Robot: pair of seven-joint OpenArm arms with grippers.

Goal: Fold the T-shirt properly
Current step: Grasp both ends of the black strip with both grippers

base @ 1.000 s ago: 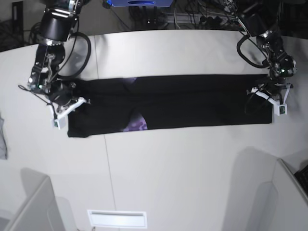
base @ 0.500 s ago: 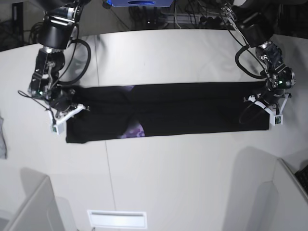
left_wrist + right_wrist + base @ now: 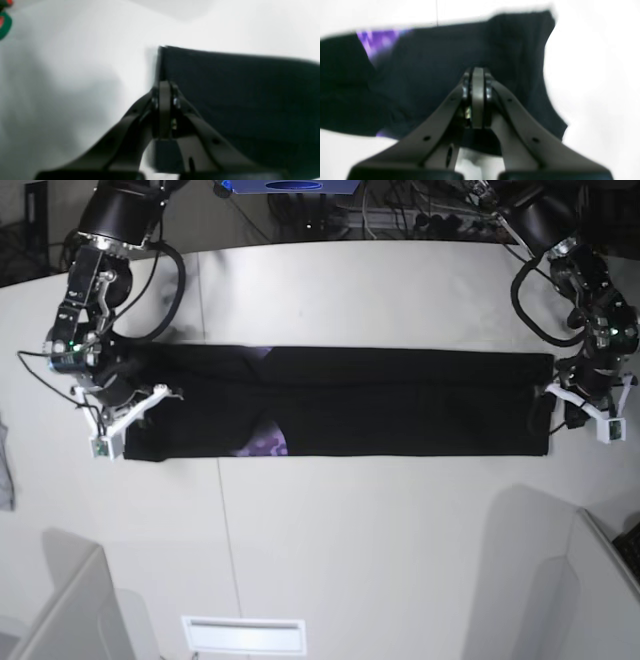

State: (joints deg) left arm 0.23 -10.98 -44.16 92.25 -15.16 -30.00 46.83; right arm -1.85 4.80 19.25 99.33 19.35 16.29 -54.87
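The black T-shirt [image 3: 400, 405] lies on the white table [image 3: 380, 540] as a long, taut band folded lengthwise. A bit of purple print [image 3: 262, 442] shows at a gap toward its left end. In the base view my left gripper [image 3: 560, 395] is shut but empty, raised just past the band's right end. My right gripper [image 3: 125, 402] is shut but empty, raised above its left end. The left wrist view has the left gripper [image 3: 163, 85] shut above the straight edge of the T-shirt [image 3: 237, 87]. In the right wrist view the right gripper [image 3: 477, 71] is closed above the T-shirt [image 3: 425, 62], with the purple print [image 3: 378, 41] beyond it.
A small grey cloth scrap [image 3: 5, 470] hangs at the table's left edge. Pale boxes stand at the near left [image 3: 70, 610] and near right [image 3: 590, 600] corners, with a white slot [image 3: 243, 635] between them. Cables [image 3: 330, 215] crowd the far side.
Both grippers have moved outward, away from each other, clear of the cloth. The black band is about as wide as before, and its ends have shifted slightly.
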